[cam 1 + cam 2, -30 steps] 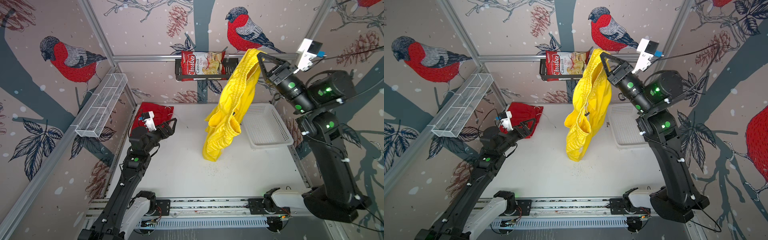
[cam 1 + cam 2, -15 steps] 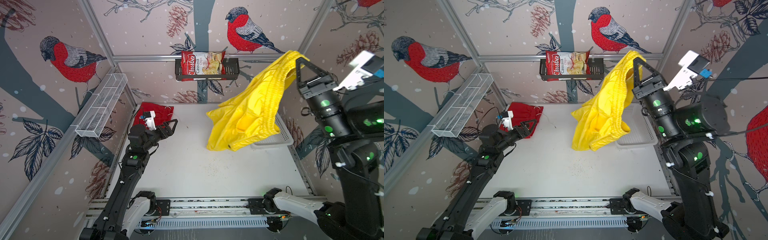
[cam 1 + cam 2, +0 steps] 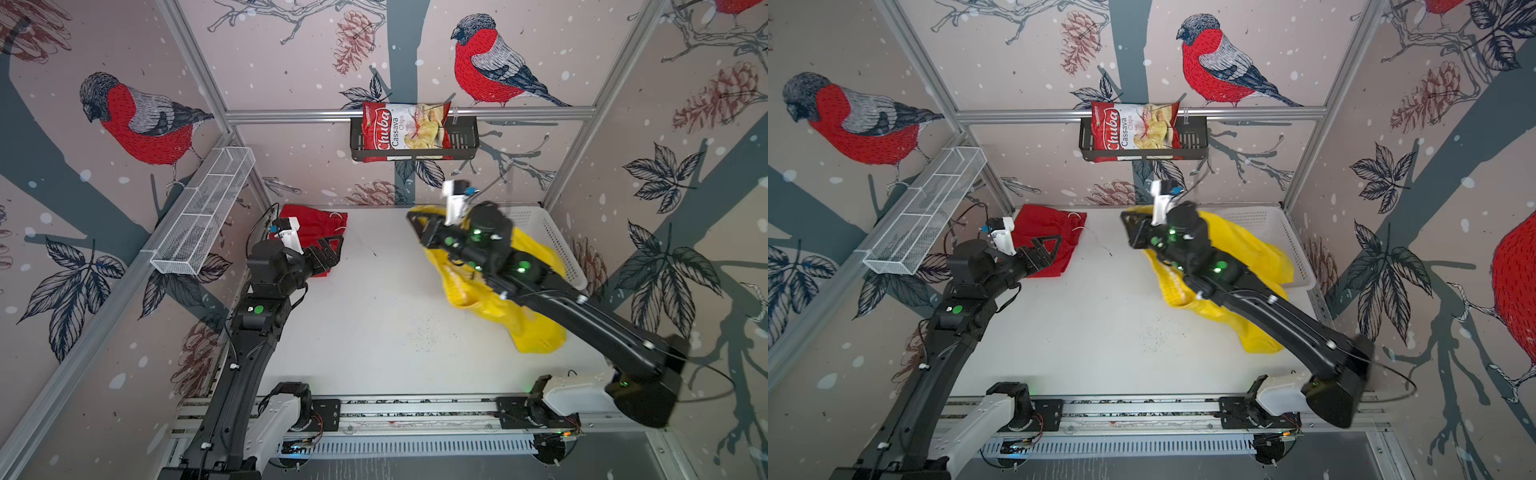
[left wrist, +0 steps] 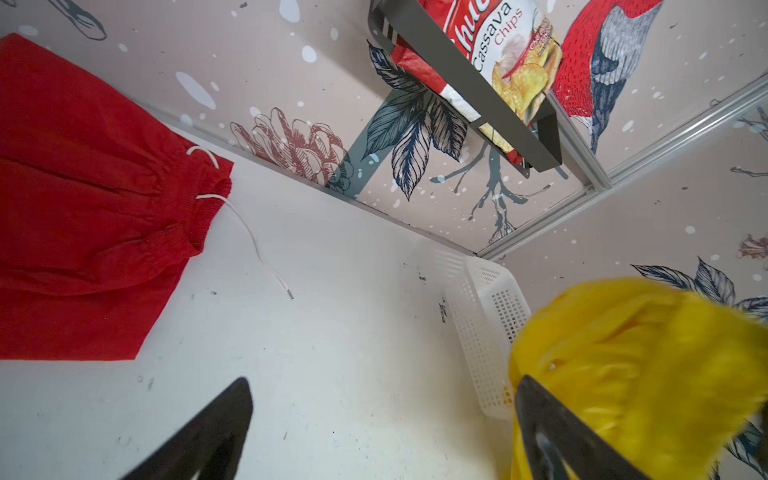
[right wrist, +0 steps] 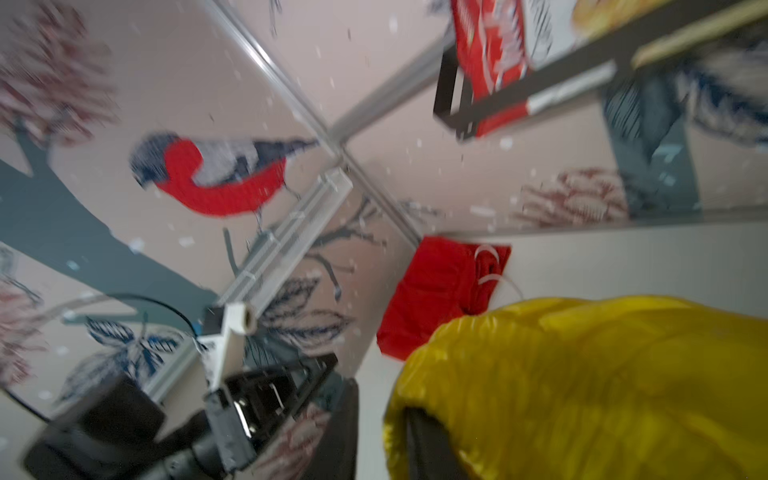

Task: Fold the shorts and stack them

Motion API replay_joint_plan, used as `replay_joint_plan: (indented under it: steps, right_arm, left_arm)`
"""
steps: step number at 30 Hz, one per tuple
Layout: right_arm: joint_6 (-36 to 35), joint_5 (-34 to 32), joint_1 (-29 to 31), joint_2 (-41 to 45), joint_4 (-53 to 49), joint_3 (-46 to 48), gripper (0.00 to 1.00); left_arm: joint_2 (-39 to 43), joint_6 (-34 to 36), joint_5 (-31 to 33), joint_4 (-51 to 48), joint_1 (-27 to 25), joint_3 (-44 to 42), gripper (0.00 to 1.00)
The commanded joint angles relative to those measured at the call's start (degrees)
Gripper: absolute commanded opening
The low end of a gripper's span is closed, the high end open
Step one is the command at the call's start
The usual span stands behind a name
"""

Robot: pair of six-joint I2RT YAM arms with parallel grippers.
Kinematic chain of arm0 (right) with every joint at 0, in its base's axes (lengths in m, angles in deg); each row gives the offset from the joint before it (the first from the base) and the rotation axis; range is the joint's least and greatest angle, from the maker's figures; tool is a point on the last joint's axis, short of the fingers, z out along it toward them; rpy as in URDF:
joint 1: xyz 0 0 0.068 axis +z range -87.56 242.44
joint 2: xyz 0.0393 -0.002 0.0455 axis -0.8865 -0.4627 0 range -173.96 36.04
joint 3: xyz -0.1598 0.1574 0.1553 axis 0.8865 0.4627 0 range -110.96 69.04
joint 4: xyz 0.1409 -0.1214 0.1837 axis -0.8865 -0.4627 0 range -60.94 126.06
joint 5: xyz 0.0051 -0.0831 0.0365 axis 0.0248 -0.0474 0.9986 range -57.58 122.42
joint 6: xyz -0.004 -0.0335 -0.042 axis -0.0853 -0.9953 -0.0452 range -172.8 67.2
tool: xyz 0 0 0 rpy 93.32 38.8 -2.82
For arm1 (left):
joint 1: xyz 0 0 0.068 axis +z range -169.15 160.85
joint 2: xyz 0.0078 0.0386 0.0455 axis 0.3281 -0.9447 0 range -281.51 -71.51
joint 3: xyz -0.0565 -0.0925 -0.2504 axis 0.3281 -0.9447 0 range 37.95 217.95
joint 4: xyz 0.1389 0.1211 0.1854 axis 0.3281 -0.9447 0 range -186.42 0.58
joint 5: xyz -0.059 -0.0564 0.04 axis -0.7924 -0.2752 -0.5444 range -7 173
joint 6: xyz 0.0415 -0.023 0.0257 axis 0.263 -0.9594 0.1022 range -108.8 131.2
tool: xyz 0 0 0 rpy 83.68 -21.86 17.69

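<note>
Holds left jaws spread wide, empty, near folded red shorts (image 3: 318,222) at worktop's (image 3: 374,324) far left corner. Shows yellow shorts (image 3: 536,332) bunched beneath right arm (image 3: 582,316), overlapping white basket (image 3: 555,232); cannot tell right jaws' state.

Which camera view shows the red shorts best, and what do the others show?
The left wrist view: the red shorts appear sharply, with waistband and white drawstring clear. In both top views the shorts look smaller, partly behind the left arm. The right wrist view shows them small and blurred.
</note>
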Motion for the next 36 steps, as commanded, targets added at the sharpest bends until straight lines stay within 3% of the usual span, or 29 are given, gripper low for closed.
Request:
replay_joint_plan:
  steps: [1, 5, 7, 9, 11, 15, 17, 19, 23, 28, 31, 36]
  right_arm:
    - [3.6, 3.0, 1.3, -8.0, -0.4, -2.9, 0.47]
    - [2.2, 2.9, 0.5, -12.9, -2.4, -4.1, 0.67]
    - [2.0, 3.6, -1.7, -12.1, -2.1, -2.5, 0.73]
    - [1.1, 5.5, -4.8, -10.3, -2.1, -0.2, 0.87]
    - [-0.5, 6.6, -8.6, -8.4, -3.9, 2.1, 0.95]
    - [-4.6, 4.9, -13.1, -3.0, -7.3, 7.5, 0.98]
    - [-5.3, 1.1, -14.6, 1.6, -7.6, 12.4, 0.98]
    - [-5.1, -3.1, -16.4, 6.7, -7.4, 17.6, 0.99]
    - [-3.6, -9.9, -22.5, 19.1, -7.1, 28.6, 0.99]
    - [-4.0, -10.0, -30.0, 30.4, -10.0, 34.6, 1.0]
    - [-5.1, -8.8, -32.9, 33.7, -11.4, 35.9, 1.0]
    - [-6.8, -6.8, -35.5, 33.1, -12.5, 36.4, 1.0]
  left_arm:
    - [-0.2, 1.4, 0.4, -2.0, 0.4, -0.6, 0.98]
    - [-1.6, 4.2, -0.8, -5.1, 1.7, -0.9, 0.98]
    - [-2.5, 5.0, 0.4, -5.9, 2.9, -1.5, 0.98]
    - [-3.3, 4.2, 0.3, -4.4, 4.5, -3.4, 0.98]
    - [-4.5, 1.3, -1.4, -0.7, 5.7, -6.4, 0.98]
    - [-9.0, -6.3, -9.6, 13.7, 6.0, -13.4, 0.98]
    - [-12.4, -11.1, -14.4, 22.7, 5.5, -16.4, 0.98]
    - [-15.6, -12.5, -15.0, 26.4, 3.7, -16.1, 0.98]
    - [-21.1, -10.9, -9.3, 25.3, -4.1, -10.7, 0.97]
    - [-30.4, -11.0, -1.2, 27.2, -12.2, -4.9, 0.87]
    - [-38.0, -10.3, 3.3, 25.7, -15.8, 0.3, 0.8]
    - [-48.6, -8.8, 7.1, 19.7, -18.2, 9.3, 0.79]
